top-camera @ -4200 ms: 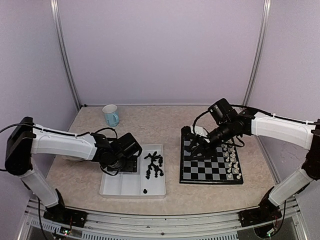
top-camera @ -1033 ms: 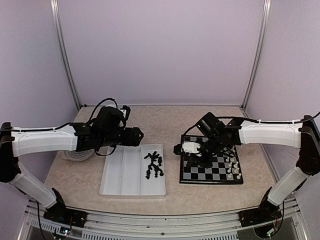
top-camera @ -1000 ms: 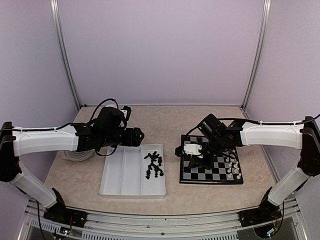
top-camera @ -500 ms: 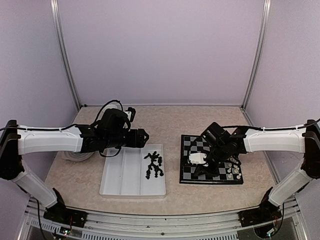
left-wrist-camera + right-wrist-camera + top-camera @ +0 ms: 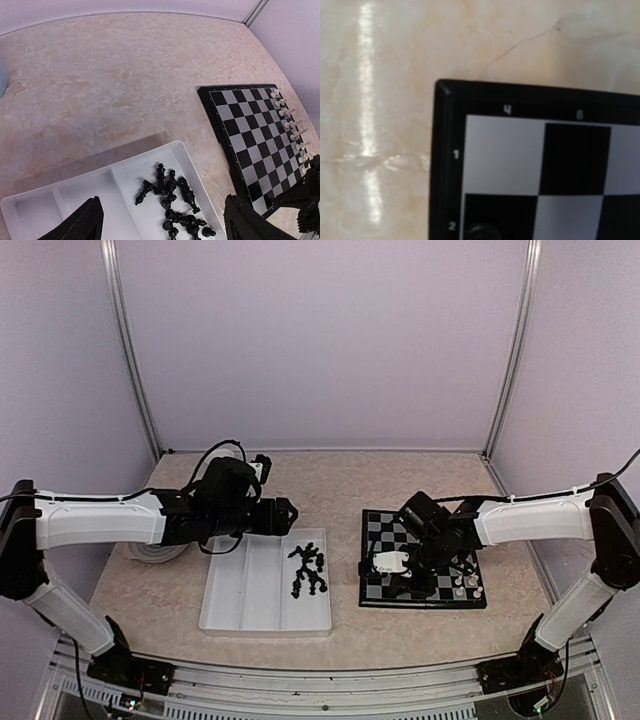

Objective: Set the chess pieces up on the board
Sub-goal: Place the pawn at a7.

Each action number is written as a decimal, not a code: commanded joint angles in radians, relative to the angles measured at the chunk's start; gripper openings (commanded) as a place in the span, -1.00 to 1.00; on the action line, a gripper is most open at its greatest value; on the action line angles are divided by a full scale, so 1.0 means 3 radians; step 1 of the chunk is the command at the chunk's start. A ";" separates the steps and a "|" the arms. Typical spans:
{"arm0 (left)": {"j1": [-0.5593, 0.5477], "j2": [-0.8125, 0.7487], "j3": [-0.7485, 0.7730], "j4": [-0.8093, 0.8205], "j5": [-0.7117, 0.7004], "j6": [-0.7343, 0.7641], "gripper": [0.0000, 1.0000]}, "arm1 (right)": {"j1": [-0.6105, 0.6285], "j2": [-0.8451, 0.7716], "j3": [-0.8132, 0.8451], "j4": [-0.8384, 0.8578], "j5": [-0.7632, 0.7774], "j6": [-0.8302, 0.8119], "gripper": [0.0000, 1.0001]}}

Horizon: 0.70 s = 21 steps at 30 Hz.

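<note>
hovering spread, the left claw (image 5: pixel 285 512) is nearer the chess pieces (image 5: pixel 307 571), heaped just below it; right claw (image 5: pixel 380 568), pressed together, overhangs the board (image 5: pixel 386 527).

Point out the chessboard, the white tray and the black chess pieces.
chessboard (image 5: pixel 252 132): left wrist view, a middle square.
white tray (image 5: pixel 240 590): top view, bare floor of its left compartment.
black chess pieces (image 5: pixel 161 179): left wrist view, a tall piece in the pile.

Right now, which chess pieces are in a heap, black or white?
The black chess pieces, jumbled in the white tray. The white pieces stand in a neat row along one edge of the board.
</note>
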<state>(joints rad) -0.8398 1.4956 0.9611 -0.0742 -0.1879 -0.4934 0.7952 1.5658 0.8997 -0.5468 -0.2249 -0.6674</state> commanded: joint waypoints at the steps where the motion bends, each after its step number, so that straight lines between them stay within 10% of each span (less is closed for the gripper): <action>1: -0.0024 0.0018 0.0018 0.0069 -0.0026 -0.0017 0.67 | -0.0012 0.0084 0.0000 0.0105 0.0081 0.0041 -0.98; 21: 0.0168 -0.0392 -0.0065 -0.0367 -0.0215 0.0153 0.70 | -0.0012 -0.0021 0.0687 -0.0314 -0.0274 0.0040 -0.37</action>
<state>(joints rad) -0.8326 1.4734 0.9623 -0.1200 -0.2089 -0.4774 0.7952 1.5749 1.0183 -0.6056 -0.2478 -0.6533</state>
